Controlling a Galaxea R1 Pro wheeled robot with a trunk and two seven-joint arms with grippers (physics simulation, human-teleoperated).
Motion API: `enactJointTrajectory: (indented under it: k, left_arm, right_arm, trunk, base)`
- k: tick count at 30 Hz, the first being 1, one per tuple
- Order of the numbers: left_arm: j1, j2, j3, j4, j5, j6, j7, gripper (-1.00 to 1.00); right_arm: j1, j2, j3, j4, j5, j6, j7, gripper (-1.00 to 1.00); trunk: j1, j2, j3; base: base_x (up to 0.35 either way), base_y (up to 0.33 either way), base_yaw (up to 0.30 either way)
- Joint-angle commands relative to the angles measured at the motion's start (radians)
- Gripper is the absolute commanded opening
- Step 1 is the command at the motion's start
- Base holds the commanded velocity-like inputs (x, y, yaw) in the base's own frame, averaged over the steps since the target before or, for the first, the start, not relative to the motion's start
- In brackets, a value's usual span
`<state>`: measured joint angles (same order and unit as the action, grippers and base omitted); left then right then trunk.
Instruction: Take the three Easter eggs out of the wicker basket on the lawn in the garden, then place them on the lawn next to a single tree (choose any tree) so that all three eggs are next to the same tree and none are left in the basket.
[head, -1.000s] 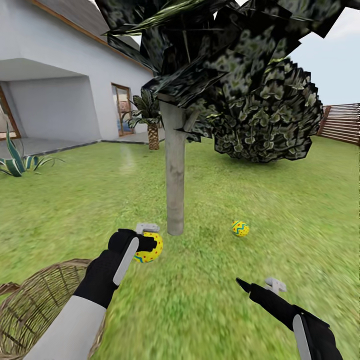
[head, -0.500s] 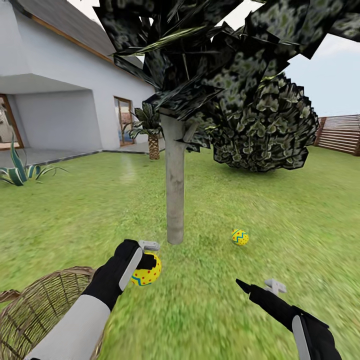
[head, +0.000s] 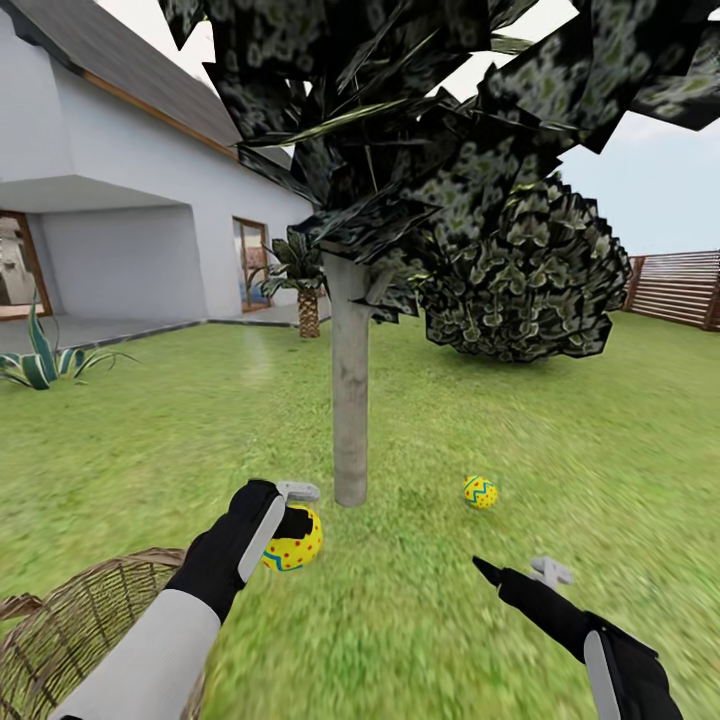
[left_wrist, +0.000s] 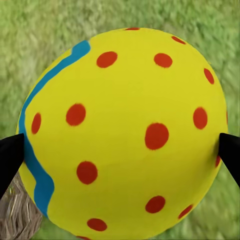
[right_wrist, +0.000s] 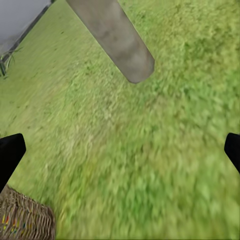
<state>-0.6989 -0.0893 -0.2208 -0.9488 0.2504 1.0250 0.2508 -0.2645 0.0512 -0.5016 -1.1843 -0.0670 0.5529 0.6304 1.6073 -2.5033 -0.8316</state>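
My left gripper (head: 296, 522) is shut on a yellow Easter egg (head: 294, 543) with red dots and a blue wavy line, held just above the lawn (head: 420, 610), near the foot of the pale grey tree trunk (head: 350, 400). In the left wrist view that egg (left_wrist: 125, 130) sits between both dark fingertips (left_wrist: 10, 157). A second yellow egg (head: 480, 491) with blue zigzags lies on the grass right of the trunk. The wicker basket (head: 70, 630) stands at the lower left; its inside is hidden. My right gripper (head: 518, 571) hovers open and empty over the grass.
A white house (head: 120, 200) with a paved patio stands at the back left, with a spiky plant (head: 40, 360) and a small palm (head: 305, 290). A dark bush (head: 520, 280) and a slat fence (head: 680, 285) lie to the right. The right wrist view shows the trunk (right_wrist: 117, 40) and the basket's rim (right_wrist: 25, 217).
The head view has tilted upward, so the scene sits lower in the picture. My left gripper kept hold of the egg and drew slightly back from the trunk. The right arm held still.
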Motion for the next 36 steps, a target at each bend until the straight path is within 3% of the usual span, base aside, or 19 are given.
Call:
enactJointTrajectory:
  k: [1,16,36]
  left_arm:
    - [-0.001,0.0,-0.002,-0.001,0.01,0.003,0.01,-1.0]
    - [-0.001,0.0,-0.002,-0.001,0.009,0.001,0.011,-1.0]
    - [-0.001,0.0,-0.002,-0.001,0.007,-0.011,0.012,-1.0]
  right_arm:
    - [-0.001,0.001,-0.003,0.0,-0.007,0.009,0.002,1.0]
    - [-0.001,0.001,-0.005,0.036,-0.009,0.008,0.003,1.0]
    - [-0.001,0.003,0.003,0.035,-0.005,0.01,-0.007,1.0]
  trunk:
    - [-0.001,0.0,0.003]
    - [-0.008,0.004,0.061]
    - [-0.085,0.144,0.118]
  base:
    - [0.0,0.0,0.0]
    - [0.0,0.0,0.0]
    - [0.0,0.0,0.0]
